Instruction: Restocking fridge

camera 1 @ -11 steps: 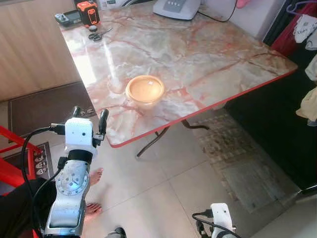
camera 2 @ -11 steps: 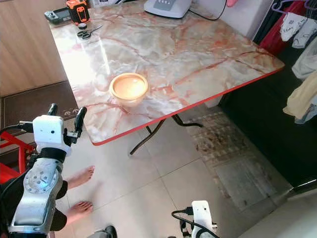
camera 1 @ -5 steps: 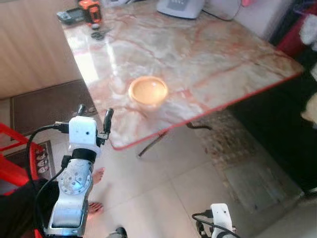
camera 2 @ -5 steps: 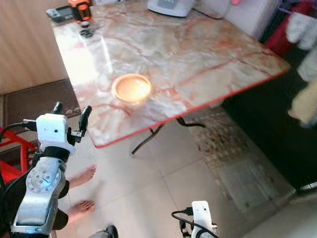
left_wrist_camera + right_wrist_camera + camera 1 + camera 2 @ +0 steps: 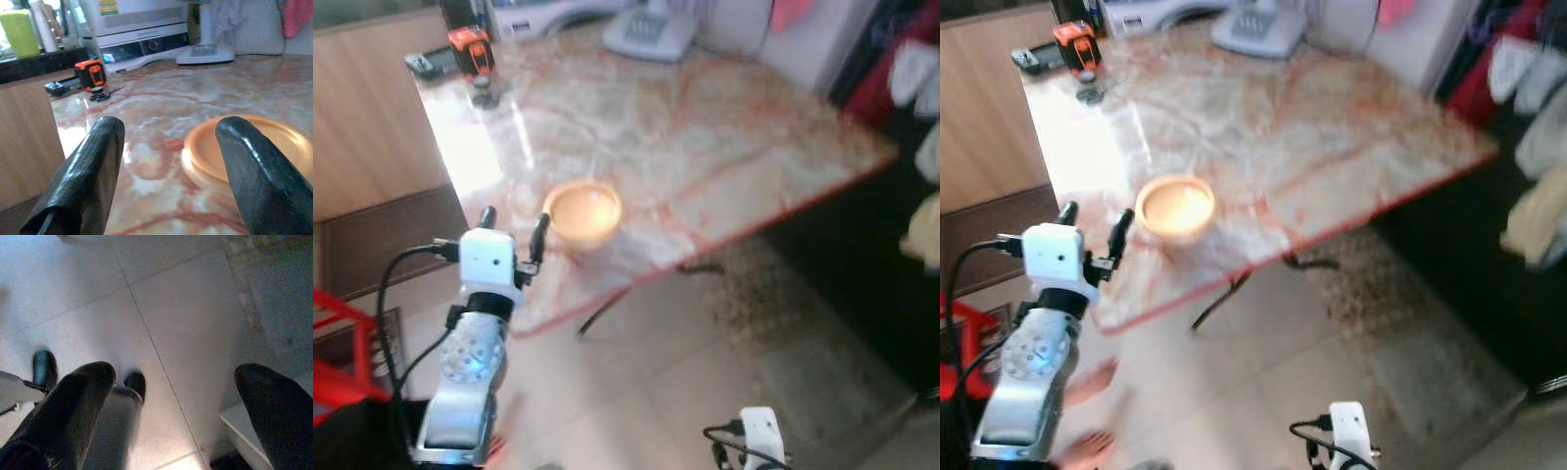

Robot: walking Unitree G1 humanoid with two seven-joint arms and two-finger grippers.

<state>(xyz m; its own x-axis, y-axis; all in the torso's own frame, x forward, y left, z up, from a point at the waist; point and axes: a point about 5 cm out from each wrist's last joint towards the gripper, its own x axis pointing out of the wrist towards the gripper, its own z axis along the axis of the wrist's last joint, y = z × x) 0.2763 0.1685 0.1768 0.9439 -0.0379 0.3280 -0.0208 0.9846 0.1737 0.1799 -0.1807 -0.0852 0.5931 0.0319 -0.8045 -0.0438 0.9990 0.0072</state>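
Note:
A round orange-lidded container [image 5: 581, 211] sits on the marble table [image 5: 724, 127] near its front left edge. My left gripper [image 5: 514, 231] is raised and open just short of it, at the table's edge, with nothing between its fingers. In the left wrist view the container [image 5: 247, 147] lies ahead, close to one black finger [image 5: 259, 171]. My right arm hangs low near the floor, and its gripper [image 5: 171, 406] is open above the tiles.
At the table's far left corner lie an orange tape measure [image 5: 470, 51], scissors and a dark gadget. A white appliance base [image 5: 644, 31] stands at the back. Clothes [image 5: 920, 108] hang at the right. A red frame [image 5: 337, 338] is low on the left.
The views have shifted and blurred as the camera moved. My left gripper has come up and nearer to the container, now level with the table's edge.

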